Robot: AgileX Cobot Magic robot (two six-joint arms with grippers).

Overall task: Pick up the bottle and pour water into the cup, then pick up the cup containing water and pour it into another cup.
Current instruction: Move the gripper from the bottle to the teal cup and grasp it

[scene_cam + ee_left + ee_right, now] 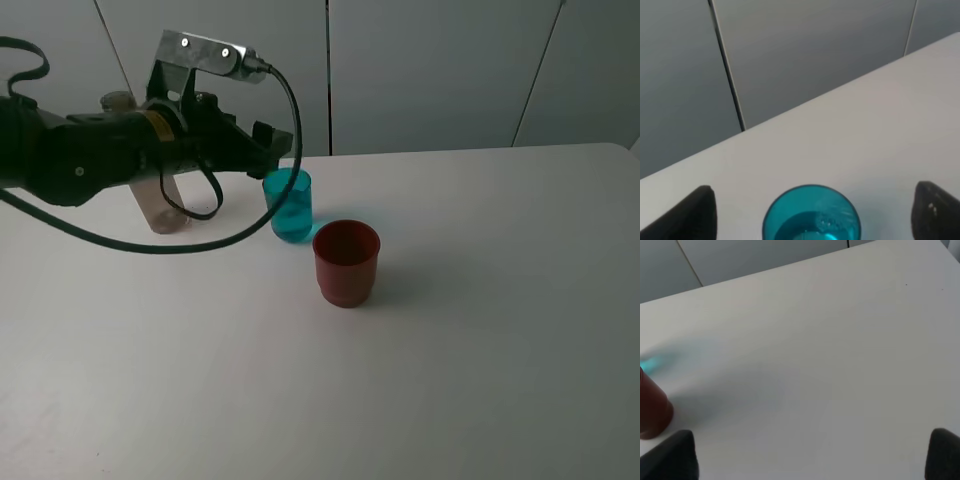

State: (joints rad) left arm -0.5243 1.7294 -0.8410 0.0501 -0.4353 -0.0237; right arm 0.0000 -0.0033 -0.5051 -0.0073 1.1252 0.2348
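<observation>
The bottle [160, 205] stands upright at the back left of the table, partly hidden by my left arm. Right of it stands the teal cup [289, 205], with water showing inside it in the left wrist view, cup [811, 216]. My left gripper [268, 155] hovers just left of and above the cup's rim, open, gripper [814, 191], its fingers [687, 217] wide on either side without touching. In front and right of the teal one sits the red cup [346, 262]. My right gripper [807, 440] is open over bare table, the red cup [652, 407] off to its side.
The white table [480, 330] ends at a grey panelled wall [430, 70] close behind the cups. A black cable [215, 235] loops down from the left arm between the bottle and the teal cup.
</observation>
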